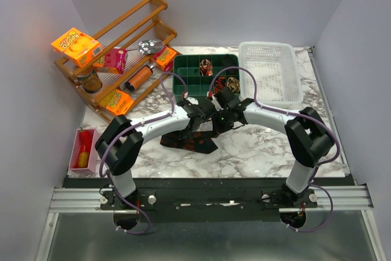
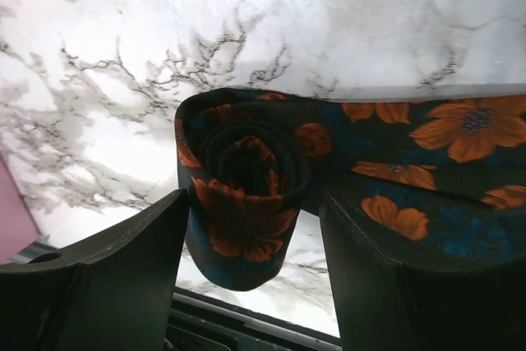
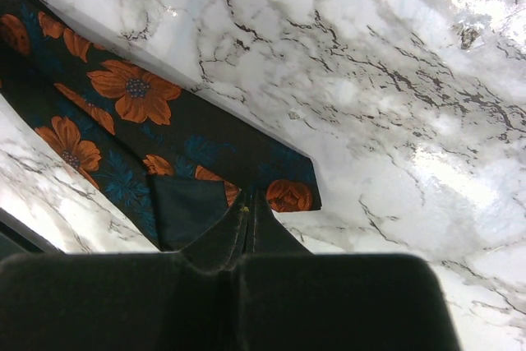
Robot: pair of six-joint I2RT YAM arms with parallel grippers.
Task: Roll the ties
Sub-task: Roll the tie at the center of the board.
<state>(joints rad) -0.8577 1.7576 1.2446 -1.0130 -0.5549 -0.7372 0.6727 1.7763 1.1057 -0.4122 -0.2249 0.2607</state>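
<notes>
Marble table [image 1: 269, 145], tie [image 2: 246, 187] coil between spread left claw [image 2: 246, 285], right claw [image 3: 246, 285] pressed together

The largest lettering in any view sits on the orange snack box [image 1: 76, 46] on the top rail of the wooden rack [image 1: 125, 25], seen from the top external camera. Large pale letters run across its face, but at this size they blur; they may spell a brand name, though no word can be made out for certain. The smaller orange packets [image 1: 116, 100] lower on the rack carry yellowish printing that is also too small to read, and so does the pink packet [image 1: 112, 60]. Both wrist views show no writing, numbers or signs at all.
</notes>
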